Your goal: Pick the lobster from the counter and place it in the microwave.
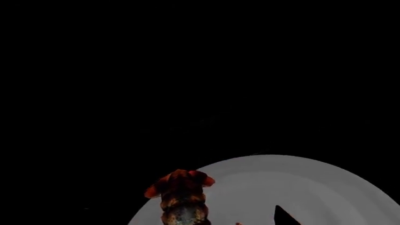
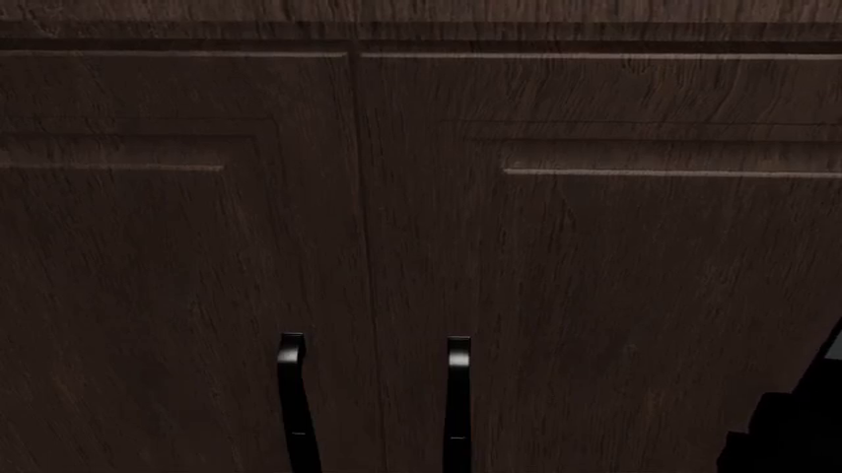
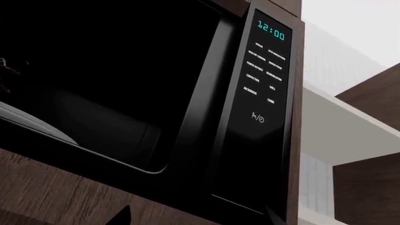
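The lobster (image 1: pixel 181 197) shows in the left wrist view as a dark segmented tail with a reddish fan. It lies over the round white plate (image 1: pixel 293 183) inside the dark microwave cavity. My left gripper (image 1: pixel 200 223) is around it; one dark fingertip (image 1: pixel 284 217) stands apart from the tail and the other is lost in the dark. The jaws look open. My right gripper (image 3: pixel 196 221) hangs open and empty below the black microwave (image 3: pixel 206 117), whose panel (image 3: pixel 265 70) reads 12:00. The counter is out of view.
The head view shows only dark wood cabinet doors (image 2: pixel 553 256) with two black handles (image 2: pixel 292 394), and part of my right arm (image 2: pixel 790 434) at the corner. Wood trim (image 3: pixel 56 187) runs under the microwave. Pale shelves (image 3: pixel 340 122) lie beyond it.
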Available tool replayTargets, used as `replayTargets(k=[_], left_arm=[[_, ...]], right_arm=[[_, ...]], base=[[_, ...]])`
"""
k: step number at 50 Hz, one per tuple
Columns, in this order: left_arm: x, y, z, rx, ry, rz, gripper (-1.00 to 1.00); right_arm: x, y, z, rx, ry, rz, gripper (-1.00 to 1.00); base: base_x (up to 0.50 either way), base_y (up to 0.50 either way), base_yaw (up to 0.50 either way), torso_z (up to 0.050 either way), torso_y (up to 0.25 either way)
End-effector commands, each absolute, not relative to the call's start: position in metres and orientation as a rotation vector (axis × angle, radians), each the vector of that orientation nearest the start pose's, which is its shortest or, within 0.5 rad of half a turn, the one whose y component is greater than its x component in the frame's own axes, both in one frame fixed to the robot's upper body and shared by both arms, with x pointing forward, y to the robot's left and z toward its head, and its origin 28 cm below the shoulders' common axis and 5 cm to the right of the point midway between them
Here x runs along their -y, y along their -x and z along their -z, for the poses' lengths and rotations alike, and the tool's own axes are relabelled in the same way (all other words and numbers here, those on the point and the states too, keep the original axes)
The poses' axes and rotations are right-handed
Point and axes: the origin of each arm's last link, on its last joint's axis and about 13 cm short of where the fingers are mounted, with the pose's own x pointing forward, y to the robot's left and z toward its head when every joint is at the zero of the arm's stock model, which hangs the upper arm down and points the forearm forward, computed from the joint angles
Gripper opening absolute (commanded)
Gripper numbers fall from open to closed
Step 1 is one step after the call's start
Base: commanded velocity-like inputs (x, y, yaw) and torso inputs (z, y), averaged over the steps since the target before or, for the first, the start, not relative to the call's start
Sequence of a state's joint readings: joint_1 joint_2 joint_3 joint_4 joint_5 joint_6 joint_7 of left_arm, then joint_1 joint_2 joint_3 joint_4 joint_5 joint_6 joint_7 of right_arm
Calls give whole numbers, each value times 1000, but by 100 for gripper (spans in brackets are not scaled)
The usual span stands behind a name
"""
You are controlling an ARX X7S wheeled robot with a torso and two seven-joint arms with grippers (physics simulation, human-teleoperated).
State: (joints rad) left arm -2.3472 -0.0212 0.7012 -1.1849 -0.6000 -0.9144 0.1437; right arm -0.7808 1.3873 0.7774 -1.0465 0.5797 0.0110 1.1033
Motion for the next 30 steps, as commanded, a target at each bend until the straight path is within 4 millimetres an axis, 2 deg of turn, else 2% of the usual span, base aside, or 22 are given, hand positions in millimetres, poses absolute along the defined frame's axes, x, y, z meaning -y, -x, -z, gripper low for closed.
replayTargets(k=[1,30], left_arm=[[-179,-302,-559,185,-222,269,100],[-178,-287,-587,476,-225,253,100]], right_arm=[[178,-124,-262,857,420,232,100],[179,-123,-262,866,413,234,100]], base=[[0,0,0,0,0],[0,0,0,0,0]])
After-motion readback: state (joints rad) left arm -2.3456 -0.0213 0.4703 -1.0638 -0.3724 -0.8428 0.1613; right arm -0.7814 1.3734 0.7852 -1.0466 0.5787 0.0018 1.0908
